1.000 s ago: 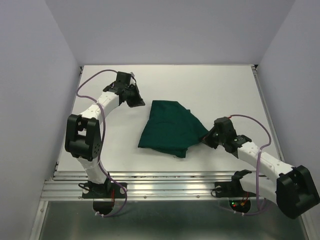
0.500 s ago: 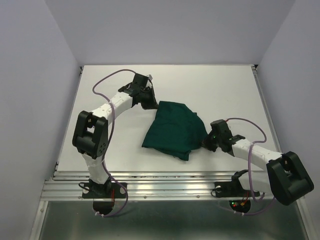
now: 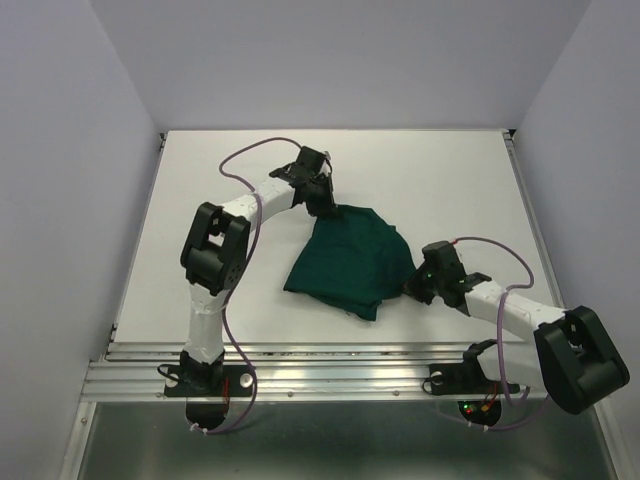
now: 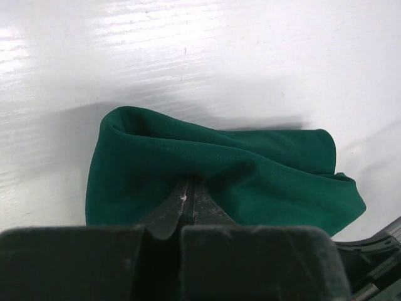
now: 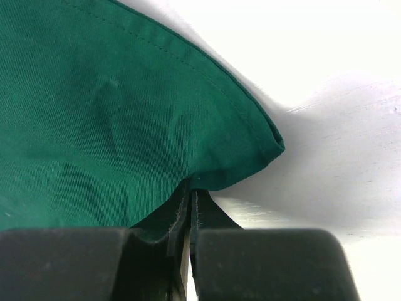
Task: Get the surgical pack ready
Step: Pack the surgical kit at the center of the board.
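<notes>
The dark green cloth drape [image 3: 350,260] lies bunched and folded in the middle of the white table. My left gripper [image 3: 327,207] is at its far left corner; in the left wrist view the gripper [image 4: 189,182] is shut, with its tips tucked against the drape's fold [image 4: 250,169]. My right gripper [image 3: 411,284] is at the drape's right edge. In the right wrist view it [image 5: 192,186] is shut on the drape's hemmed edge [image 5: 113,113], low over the table. No steel tray, scissors, gauze pads or packets are in view.
The white table [image 3: 450,180] is enclosed by pale walls at the left, back and right. A metal rail [image 3: 330,375] runs along the near edge by the arm bases.
My left gripper has moved a little to the right and reached the drape's far left corner. My right gripper has drawn in slightly, and the drape has shifted a little to the right.
</notes>
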Action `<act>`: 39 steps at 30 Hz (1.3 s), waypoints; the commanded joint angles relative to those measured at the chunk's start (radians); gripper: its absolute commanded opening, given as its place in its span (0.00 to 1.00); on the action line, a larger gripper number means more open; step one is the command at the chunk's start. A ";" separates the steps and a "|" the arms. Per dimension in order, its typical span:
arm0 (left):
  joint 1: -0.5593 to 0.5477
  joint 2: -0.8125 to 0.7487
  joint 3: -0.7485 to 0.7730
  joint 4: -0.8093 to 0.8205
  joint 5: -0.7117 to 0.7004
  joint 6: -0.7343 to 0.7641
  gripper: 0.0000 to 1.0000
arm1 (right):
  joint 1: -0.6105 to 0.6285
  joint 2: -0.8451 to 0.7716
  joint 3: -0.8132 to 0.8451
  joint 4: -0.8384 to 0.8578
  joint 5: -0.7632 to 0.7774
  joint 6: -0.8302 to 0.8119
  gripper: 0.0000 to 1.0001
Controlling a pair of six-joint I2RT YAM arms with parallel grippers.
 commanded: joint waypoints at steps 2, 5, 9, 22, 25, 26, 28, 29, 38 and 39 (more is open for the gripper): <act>-0.018 0.023 0.063 -0.019 -0.041 0.016 0.00 | -0.006 -0.010 -0.039 -0.075 0.065 -0.031 0.01; -0.013 -0.022 0.101 -0.058 -0.093 0.034 0.00 | -0.006 -0.041 -0.033 -0.111 0.079 -0.047 0.01; 0.011 -0.119 0.129 -0.093 -0.128 0.045 0.00 | -0.006 -0.115 0.018 -0.179 0.069 -0.096 0.11; 0.079 -0.268 -0.009 -0.099 -0.139 0.041 0.00 | -0.006 -0.080 0.432 -0.156 0.044 -0.245 0.63; 0.094 -0.291 -0.069 -0.069 -0.125 0.025 0.00 | -0.006 0.043 0.480 -0.013 -0.036 -0.246 0.26; 0.099 -0.297 -0.080 -0.064 -0.121 0.024 0.00 | -0.006 0.087 0.551 0.004 -0.106 -0.246 0.19; 0.103 -0.305 -0.101 -0.061 -0.119 0.021 0.00 | 0.003 0.178 0.625 0.058 -0.177 -0.249 0.11; 0.108 -0.308 -0.106 -0.061 -0.119 0.021 0.00 | 0.003 0.275 0.697 0.073 -0.252 -0.251 0.07; 0.116 -0.337 -0.156 -0.055 -0.115 0.013 0.00 | 0.023 0.651 0.871 0.192 -0.431 -0.202 0.02; 0.116 -0.340 -0.159 -0.058 -0.116 0.013 0.00 | 0.023 0.660 0.853 0.190 -0.413 -0.202 0.02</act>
